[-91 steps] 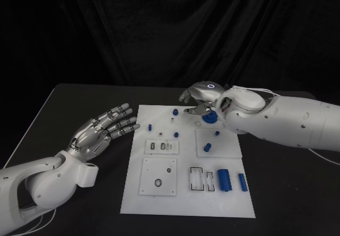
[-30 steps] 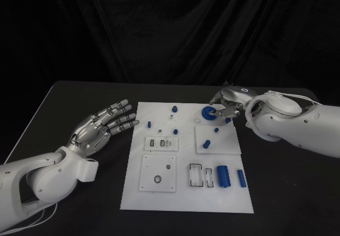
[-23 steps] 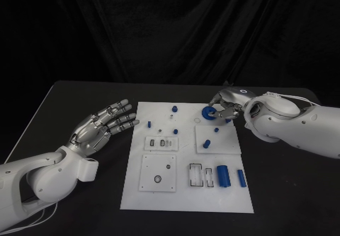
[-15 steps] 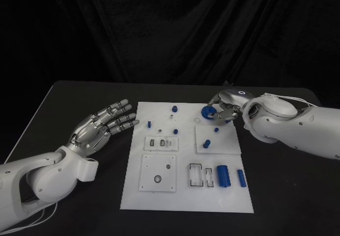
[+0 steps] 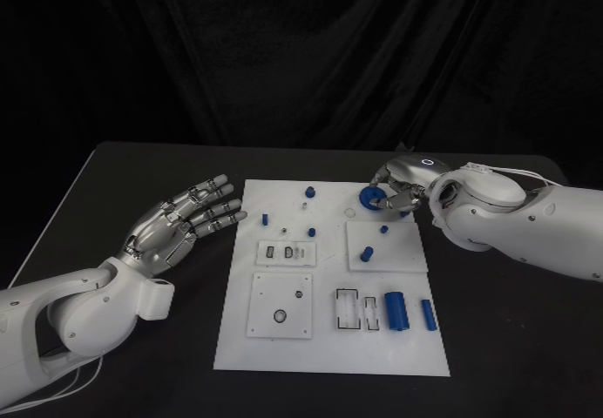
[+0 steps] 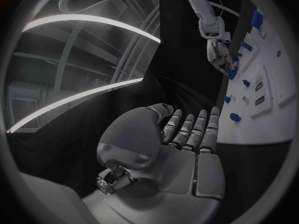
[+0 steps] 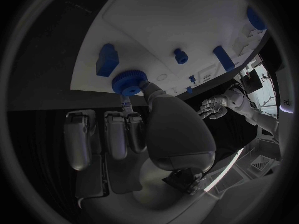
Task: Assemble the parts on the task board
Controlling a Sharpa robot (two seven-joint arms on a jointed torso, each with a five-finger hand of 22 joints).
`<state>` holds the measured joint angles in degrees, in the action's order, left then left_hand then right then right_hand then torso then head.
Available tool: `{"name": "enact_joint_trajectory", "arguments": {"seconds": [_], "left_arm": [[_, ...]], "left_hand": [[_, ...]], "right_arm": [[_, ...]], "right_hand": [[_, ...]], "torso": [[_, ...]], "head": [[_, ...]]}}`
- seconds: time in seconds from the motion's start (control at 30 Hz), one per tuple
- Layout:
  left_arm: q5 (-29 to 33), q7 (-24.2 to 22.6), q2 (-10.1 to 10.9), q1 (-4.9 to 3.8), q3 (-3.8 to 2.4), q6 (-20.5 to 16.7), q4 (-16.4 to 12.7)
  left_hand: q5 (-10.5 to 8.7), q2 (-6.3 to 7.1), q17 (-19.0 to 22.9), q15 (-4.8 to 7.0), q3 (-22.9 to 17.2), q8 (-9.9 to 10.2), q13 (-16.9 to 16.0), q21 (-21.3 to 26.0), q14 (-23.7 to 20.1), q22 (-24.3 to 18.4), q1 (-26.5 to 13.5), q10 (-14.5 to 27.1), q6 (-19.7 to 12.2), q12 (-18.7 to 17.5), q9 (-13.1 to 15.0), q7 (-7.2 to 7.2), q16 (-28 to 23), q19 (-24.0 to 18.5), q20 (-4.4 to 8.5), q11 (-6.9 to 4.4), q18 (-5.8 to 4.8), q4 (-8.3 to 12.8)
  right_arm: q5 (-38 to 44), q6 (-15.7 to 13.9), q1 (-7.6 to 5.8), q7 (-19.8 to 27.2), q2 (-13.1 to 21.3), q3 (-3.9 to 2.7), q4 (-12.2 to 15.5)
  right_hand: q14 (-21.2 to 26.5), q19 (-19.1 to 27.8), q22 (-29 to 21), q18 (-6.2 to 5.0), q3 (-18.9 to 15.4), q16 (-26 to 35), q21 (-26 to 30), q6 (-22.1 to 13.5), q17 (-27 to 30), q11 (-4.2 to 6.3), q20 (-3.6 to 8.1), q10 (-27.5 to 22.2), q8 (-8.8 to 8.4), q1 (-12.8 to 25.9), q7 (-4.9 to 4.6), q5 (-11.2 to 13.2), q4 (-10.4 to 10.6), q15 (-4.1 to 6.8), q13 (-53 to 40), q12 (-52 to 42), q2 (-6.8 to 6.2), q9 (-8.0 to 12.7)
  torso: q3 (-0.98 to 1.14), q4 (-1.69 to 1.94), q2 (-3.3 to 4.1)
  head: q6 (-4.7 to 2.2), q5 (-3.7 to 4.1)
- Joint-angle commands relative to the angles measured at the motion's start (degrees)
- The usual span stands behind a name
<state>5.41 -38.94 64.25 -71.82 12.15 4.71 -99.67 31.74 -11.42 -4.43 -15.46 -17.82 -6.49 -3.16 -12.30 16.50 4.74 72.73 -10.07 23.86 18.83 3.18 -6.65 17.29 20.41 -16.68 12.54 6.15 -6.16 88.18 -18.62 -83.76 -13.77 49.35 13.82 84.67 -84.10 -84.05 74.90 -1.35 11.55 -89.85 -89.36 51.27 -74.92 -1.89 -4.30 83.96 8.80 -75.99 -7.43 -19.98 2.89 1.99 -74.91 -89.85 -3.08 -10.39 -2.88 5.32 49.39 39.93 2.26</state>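
Your right hand (image 5: 400, 187) pinches the blue gear (image 5: 371, 199) at the upper right edge of the task board (image 5: 329, 348), right of center in the head view. Your left hand (image 5: 182, 225) hovers open, fingers spread, at center left over the surface (image 5: 138, 174).

Dim, dark surroundings; perhaps overhead light
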Motion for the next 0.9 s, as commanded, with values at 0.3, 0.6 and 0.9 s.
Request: {"name": "enact_joint_trajectory", "arguments": {"seconds": [0.3, 0.6, 0.9], "left_arm": [[0.0, -5.5, 0.3, -0.03, -0.02, 1.0, -0.2], [0.0, -5.3, 0.3, -0.03, -0.02, 0.9, -0.2], [0.0, -4.9, 0.2, -0.03, -0.02, 0.9, 0.0]], "left_hand": [[0.20, -0.06, 0.0, -0.31, -0.5, -0.4, 0.0, 0.2, 0.1, 0.0, -0.5, 0.0, 0.1, 0.3, 0.1, -0.47, 0.4, -0.1, -0.05, 0.41, -1.18, 0.0], [0.19, -0.05, -0.1, -0.38, -0.7, -0.4, 0.0, 0.1, 0.2, 0.0, -0.6, 0.0, 0.2, 0.4, 0.1, -0.54, 0.5, -0.1, -0.06, 0.50, -1.25, 0.0], [0.19, -0.05, -0.1, -0.38, -0.7, -0.4, 0.0, 0.1, 0.2, 0.0, -0.6, 0.0, 0.2, 0.4, 0.1, -0.54, 0.5, -0.1, -0.06, 0.50, -1.25, 0.0]], "right_arm": [[1.1, -1.8, 0.47, 2.0, 1.9, 0.36, 2.9], [1.1, -1.9, -1.79, 3.2, 1.7, 0.33, 6.7], [1.0, 0.0, -3.00, 4.2, -1.8, 0.32, 6.9]], "right_hand": [[-5.9, -5.8, 14.9, 1.28, 0.8, -0.1, -0.5, 1.3, -15.1, 0.36, 0.06, 6.0, 11.84, -0.8, 1.63, -7.6, -3.2, 0.09, -15.1, -0.2, 1.56, -10.3], [-5.9, -5.9, 15.1, 1.35, 0.8, -0.1, -0.6, 0.1, -15.1, 0.71, 0.38, 6.0, 14.60, 0.5, 2.06, -7.4, -3.0, 0.45, -15.1, -0.2, 1.76, -13.1], [-5.9, -5.9, 15.1, 1.35, 0.8, -0.1, -0.6, -1.3, -15.1, 0.73, 0.44, 6.0, 14.88, 1.2, 2.02, -6.3, -2.6, 0.49, -15.1, -0.2, 1.86, -13.9]], "torso": [[0.01, -0.12, 0.01], [-0.02, -0.04, -0.02], [-0.08, -0.15, -0.08]], "head": [[-0.37, -0.71], [-0.46, -0.70], [-0.29, -0.69]]}}
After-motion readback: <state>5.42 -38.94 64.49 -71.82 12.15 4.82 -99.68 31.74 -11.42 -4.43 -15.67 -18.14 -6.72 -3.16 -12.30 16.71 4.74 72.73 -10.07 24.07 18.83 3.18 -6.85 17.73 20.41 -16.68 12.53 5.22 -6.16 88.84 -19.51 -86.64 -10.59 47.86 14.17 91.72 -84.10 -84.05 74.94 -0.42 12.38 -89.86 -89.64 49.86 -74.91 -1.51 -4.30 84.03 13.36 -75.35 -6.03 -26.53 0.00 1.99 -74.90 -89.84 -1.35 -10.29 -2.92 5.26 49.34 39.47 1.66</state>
